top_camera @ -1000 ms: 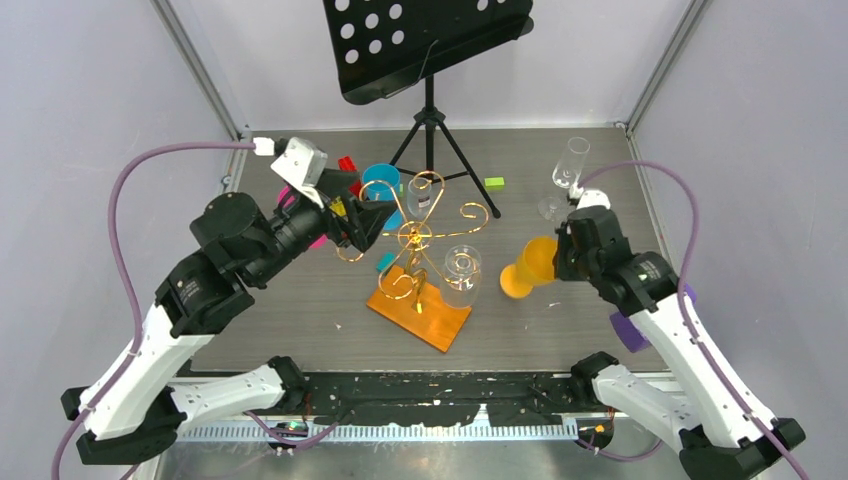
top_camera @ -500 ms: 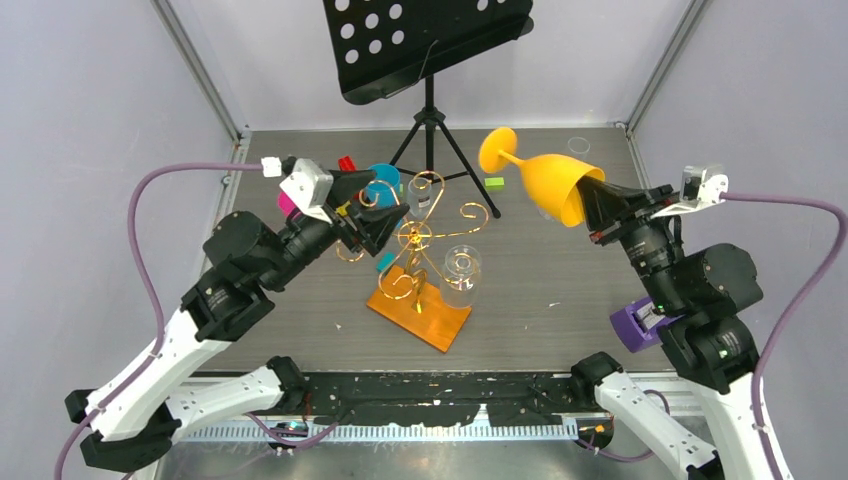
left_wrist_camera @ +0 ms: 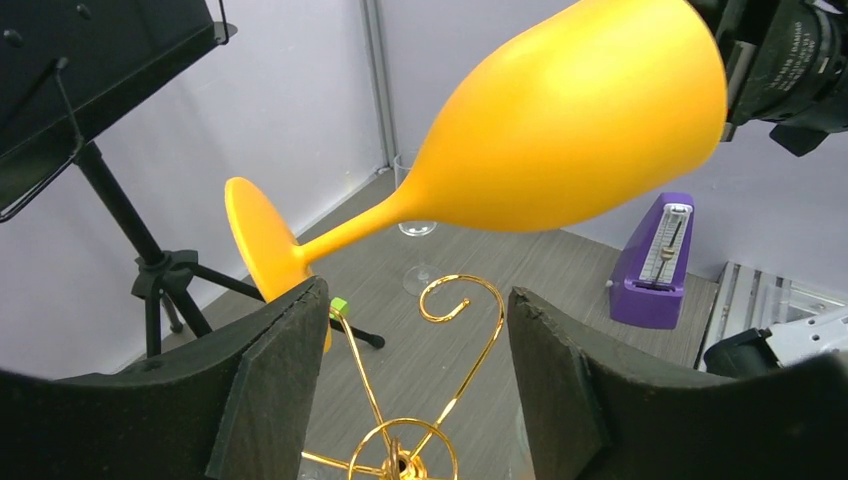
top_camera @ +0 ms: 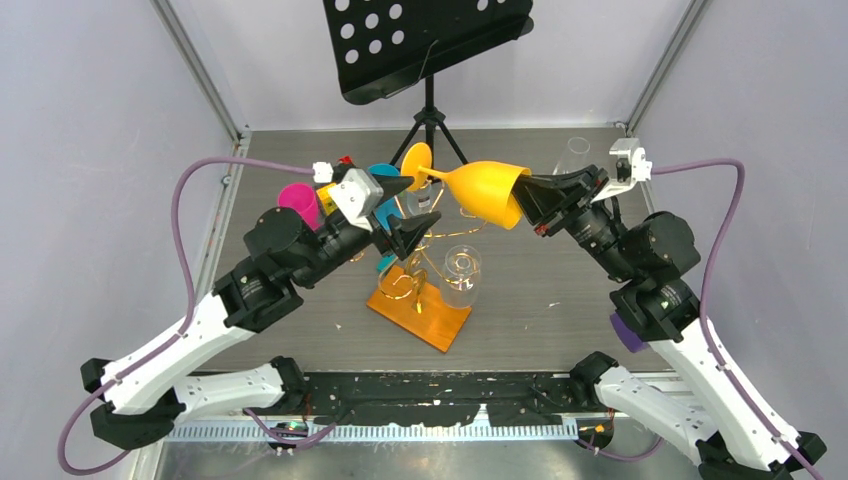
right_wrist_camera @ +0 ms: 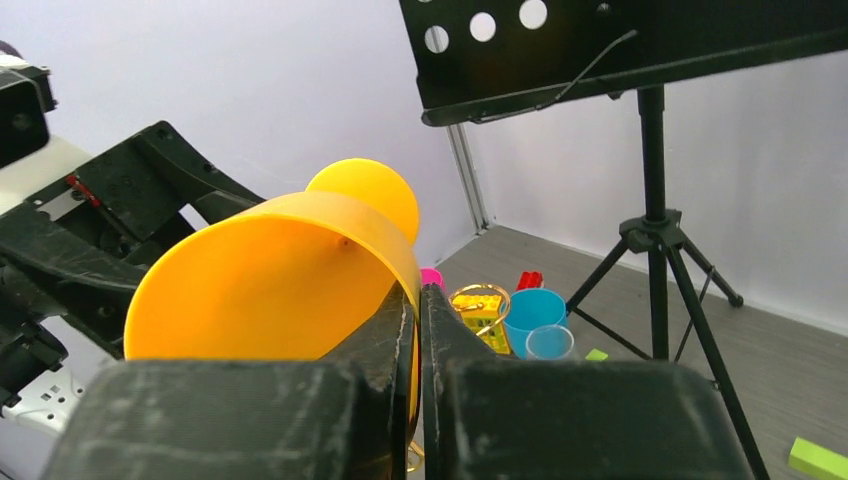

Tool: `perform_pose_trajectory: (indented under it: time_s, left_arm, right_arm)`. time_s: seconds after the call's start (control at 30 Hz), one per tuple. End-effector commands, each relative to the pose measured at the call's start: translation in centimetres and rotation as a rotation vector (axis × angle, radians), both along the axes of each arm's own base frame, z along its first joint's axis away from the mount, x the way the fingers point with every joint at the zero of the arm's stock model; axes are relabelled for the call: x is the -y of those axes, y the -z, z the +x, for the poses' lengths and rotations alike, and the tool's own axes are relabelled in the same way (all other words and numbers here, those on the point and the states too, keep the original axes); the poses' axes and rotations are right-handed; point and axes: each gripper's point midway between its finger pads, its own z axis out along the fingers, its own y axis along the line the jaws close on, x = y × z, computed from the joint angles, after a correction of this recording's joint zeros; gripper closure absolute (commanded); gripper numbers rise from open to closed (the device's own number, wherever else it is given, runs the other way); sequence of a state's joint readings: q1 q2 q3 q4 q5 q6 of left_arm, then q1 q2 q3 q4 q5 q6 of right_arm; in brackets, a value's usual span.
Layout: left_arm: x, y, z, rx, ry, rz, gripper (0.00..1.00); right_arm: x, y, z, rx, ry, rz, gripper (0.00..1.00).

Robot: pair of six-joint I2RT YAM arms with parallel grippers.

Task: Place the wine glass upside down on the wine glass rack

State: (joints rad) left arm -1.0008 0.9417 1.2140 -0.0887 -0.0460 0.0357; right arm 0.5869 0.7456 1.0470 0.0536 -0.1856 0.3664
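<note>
The orange wine glass (top_camera: 482,190) lies sideways in the air above the rack, with its foot pointing left. My right gripper (top_camera: 527,204) is shut on its rim, one finger inside the bowl (right_wrist_camera: 270,280) and one outside. The wine glass rack has gold wire loops (top_camera: 412,272) on an orange base (top_camera: 440,322). My left gripper (top_camera: 411,205) is open just above the rack's top, below the glass's stem and foot. In the left wrist view the glass (left_wrist_camera: 570,130) hangs over the open fingers (left_wrist_camera: 275,390), and a gold curl (left_wrist_camera: 462,277) shows between them.
A clear glass (top_camera: 462,270) is at the rack's right side. The black music stand (top_camera: 430,40) rises behind on its tripod. A blue cup (top_camera: 383,175) and pink cup (top_camera: 298,200) stand at the back left. A clear flute (top_camera: 572,155) and purple metronome (left_wrist_camera: 660,265) are on the right.
My right arm has swung the orange glass left and up over the rack. My left gripper has moved right toward the rack's top, its jaws narrowing slightly.
</note>
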Motion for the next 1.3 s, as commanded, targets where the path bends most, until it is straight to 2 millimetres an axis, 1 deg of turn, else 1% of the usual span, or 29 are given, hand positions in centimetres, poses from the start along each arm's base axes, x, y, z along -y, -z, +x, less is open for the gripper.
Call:
perform_pose_trajectory:
  time_s: [0.0,0.13,0.27,0.3,0.4,0.47,0.67,0.77,0.9,0.97,1.0,1.03,1.07,1.1,1.17,1.2,1.27]
  left_arm:
    - [-0.8,-3.7,1.2,0.067,-0.083,-0.077,0.36]
    - [-1.0,-3.3,2.4,0.047,-0.146,-0.059,0.43]
    - [-1.7,-3.2,3.0,0.044,-0.195,-0.057,0.44]
    - [-1.7,-3.2,3.1,0.043,-0.2,-0.058,0.44]
    - [-1.9,-3.2,3.1,0.041,-0.209,-0.06,0.4]
    - [-1.9,-3.0,3.2,0.039,-0.212,-0.056,0.39]
    - [-1.4,-2.4,3.3,0.027,-0.204,-0.039,0.32]
    - [-1.4,-2.3,3.3,0.025,-0.202,-0.039,0.3]
    - [-1.3,-2.0,3.4,0.026,-0.201,-0.029,0.3]
    - [-1.2,-1.9,3.3,0.025,-0.193,-0.025,0.35]
    - [-1.1,-1.8,3.2,0.023,-0.188,-0.021,0.42]
    - [-0.9,-1.7,3.2,0.02,-0.179,-0.019,0.57]
    - [-0.8,-1.6,3.1,0.016,-0.173,-0.016,0.65]
    - [-0.7,-1.5,3.0,0.012,-0.162,-0.016,0.78]
    - [-0.4,-1.5,2.7,0.01,-0.143,-0.014,0.98]
    - [-0.3,-1.4,2.6,0.008,-0.13,-0.011,1.0]
    - [0.0,-1.4,2.3,0.01,-0.109,-0.008,1.0]
  right_arm:
    - [0.4,-3.7,-2.8,0.166,-0.048,0.06,0.95]
    - [0.7,-3.1,-3.4,0.192,-0.049,0.06,0.95]
    - [0.6,-2.1,-3.7,0.206,-0.062,0.039,0.95]
    - [0.7,-2.2,-4.0,0.217,-0.064,0.041,0.95]
    - [1.0,-2.2,-4.5,0.25,-0.058,0.049,0.95]
    - [1.6,-2.4,-4.8,0.277,-0.038,0.069,0.95]
    - [3.7,-3.7,-6.4,0.365,0.016,0.121,0.95]
    - [4.0,-4.0,-6.7,0.386,0.024,0.117,0.95]
    - [3.8,-4.3,-7.3,0.409,-0.006,0.121,0.95]
    - [3.7,-4.5,-7.7,0.423,-0.022,0.13,0.95]
    - [3.7,-4.6,-7.8,0.432,-0.026,0.138,0.95]
    - [3.6,-4.7,-7.9,0.435,-0.032,0.145,0.95]
    - [3.6,-4.7,-8.0,0.436,-0.035,0.147,0.95]
    - [3.5,-4.7,-8.1,0.438,-0.042,0.148,0.95]
    - [3.5,-4.8,-8.2,0.44,-0.047,0.148,0.95]
    - [3.4,-4.6,-8.1,0.438,-0.048,0.146,0.95]
    - [3.4,-4.4,-7.9,0.432,-0.042,0.143,0.94]
